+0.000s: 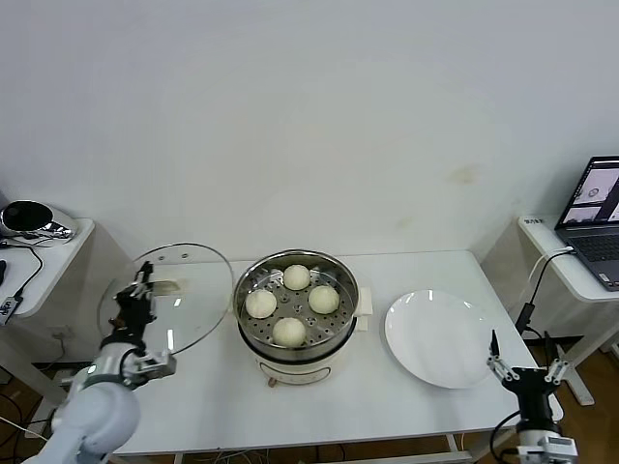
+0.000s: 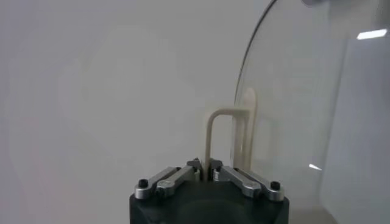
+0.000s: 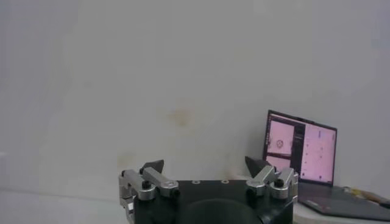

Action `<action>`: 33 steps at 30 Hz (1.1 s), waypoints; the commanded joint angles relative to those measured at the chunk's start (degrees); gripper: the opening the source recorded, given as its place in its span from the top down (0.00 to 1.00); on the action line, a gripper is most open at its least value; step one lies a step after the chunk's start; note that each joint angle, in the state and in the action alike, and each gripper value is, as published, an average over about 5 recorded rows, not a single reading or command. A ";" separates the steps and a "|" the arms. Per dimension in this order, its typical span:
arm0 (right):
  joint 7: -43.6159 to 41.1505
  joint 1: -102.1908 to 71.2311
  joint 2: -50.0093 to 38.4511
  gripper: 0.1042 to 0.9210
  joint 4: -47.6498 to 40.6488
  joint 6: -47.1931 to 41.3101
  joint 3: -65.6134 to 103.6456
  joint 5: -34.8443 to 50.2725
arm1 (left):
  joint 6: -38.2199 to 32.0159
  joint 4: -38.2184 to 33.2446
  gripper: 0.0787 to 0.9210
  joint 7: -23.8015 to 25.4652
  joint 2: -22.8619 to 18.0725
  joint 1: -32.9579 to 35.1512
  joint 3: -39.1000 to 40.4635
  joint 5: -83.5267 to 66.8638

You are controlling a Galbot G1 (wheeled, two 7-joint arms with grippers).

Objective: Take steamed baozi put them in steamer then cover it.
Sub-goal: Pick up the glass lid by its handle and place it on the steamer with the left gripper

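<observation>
A plain white wall is backing a white surface point(image 1: 319, 406), and the steamer point(image 1: 296, 307) is sitting at its middle; no brand or readable writing is showing anywhere, and the screen of the laptop point(image 1: 596, 215) far to the steamer's right is too small to read. Four steamed baozi point(image 1: 289, 331) are lying in the steamer's perforated basket, spread in a ring and apart from each other. Left of the steamer, the left gripper point(image 2: 206, 167) is holding the cover point(image 1: 166, 297) up off the surface, jaws pinched narrow on its cream handle point(image 2: 231, 137); the glass disc is roughly level. Right of the steamer a white plate point(image 1: 441, 338) is lying flat. Beyond the plate, low at the surface's edge, the right gripper point(image 1: 523, 366) is pointing forward with jaws spread wide and gripping nothing.
</observation>
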 commanded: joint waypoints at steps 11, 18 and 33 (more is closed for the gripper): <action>3.34 2.06 3.24 0.12 -1.78 -0.82 -4.94 -7.72 | 16.27 3.27 0.92 19.61 -23.16 -21.79 21.96 27.25; 3.38 1.53 3.16 0.12 -1.97 -0.64 -4.75 -7.74 | 15.63 7.75 0.92 19.20 -27.38 -22.33 25.89 30.01; 3.57 0.79 3.18 0.12 -2.32 0.36 -5.13 -8.04 | 13.64 14.05 0.92 18.11 -31.04 -20.94 27.43 34.56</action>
